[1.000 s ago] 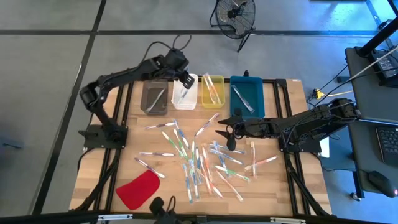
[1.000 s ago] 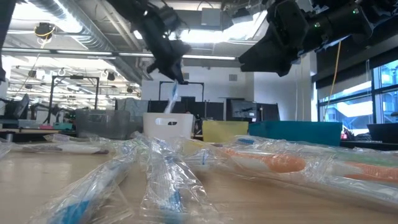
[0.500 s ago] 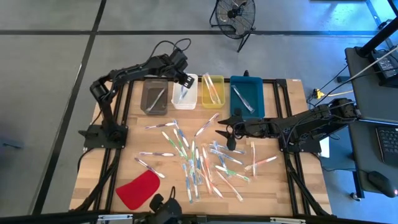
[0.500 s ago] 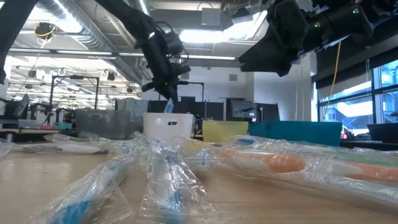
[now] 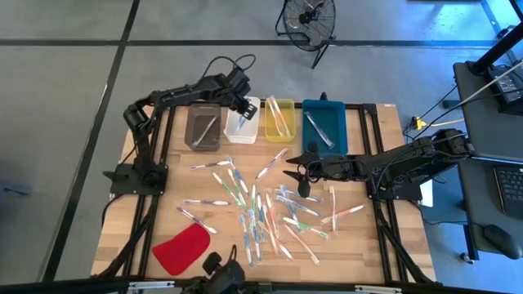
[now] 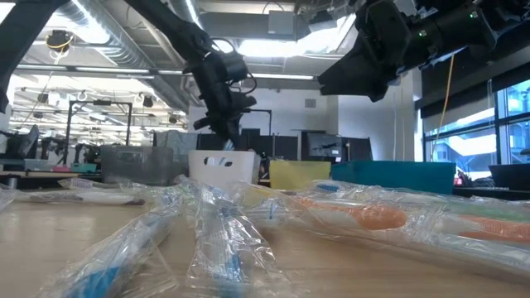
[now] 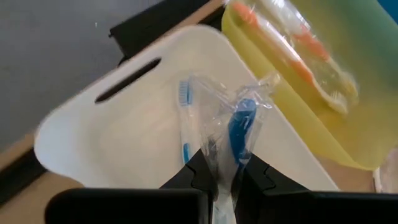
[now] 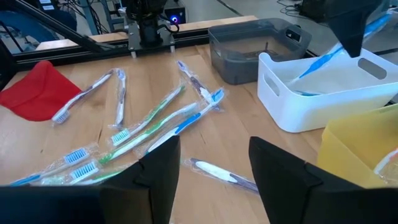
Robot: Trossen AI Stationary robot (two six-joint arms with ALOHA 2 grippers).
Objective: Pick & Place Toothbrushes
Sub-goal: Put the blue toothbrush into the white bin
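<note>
A grey floor (image 5: 65,98) crossed by dark lines surrounds the wooden bench (image 5: 163,208), which sits in a black frame. A round fan (image 5: 309,18) stands on the floor beyond the bench's far edge. Off the bench's right edge stands a dark desk (image 5: 490,114) with a keyboard (image 5: 508,189). At bench level, the room behind shows ceiling ducts (image 6: 91,33), bright strip lights (image 6: 273,48) and tall windows (image 6: 464,141) at the right.

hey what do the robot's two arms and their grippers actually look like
Both arms are dark, nearly black, built from jointed segments on black bases bolted to the table's sides. The left arm carries a loose black cable looping above its wrist. The right arm looks bulkier near its base. The left gripper and right gripper each have two flat, angular black fingers.
</note>
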